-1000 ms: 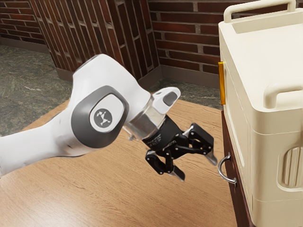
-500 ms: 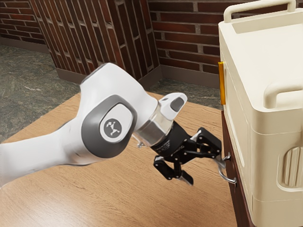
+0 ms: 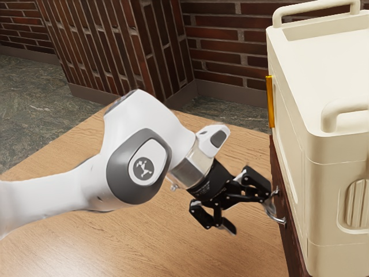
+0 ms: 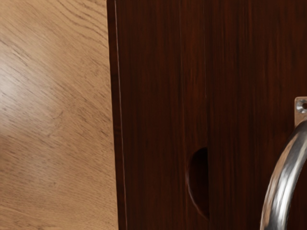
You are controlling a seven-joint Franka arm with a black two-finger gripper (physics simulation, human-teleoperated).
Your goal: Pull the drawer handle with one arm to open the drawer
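Near the metal handle (image 4: 278, 191), arm (image 3: 138, 156) slanted downward, fingers (image 3: 228, 226) spread apart

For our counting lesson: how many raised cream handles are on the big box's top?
2. The far handle stands at the box's far edge; the near handle is cut off by the exterior view's right edge. More may lie beyond it.

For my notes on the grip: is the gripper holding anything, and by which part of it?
Nothing is held. The gripper is open, with one finger close by the metal handle and the other apart from it.
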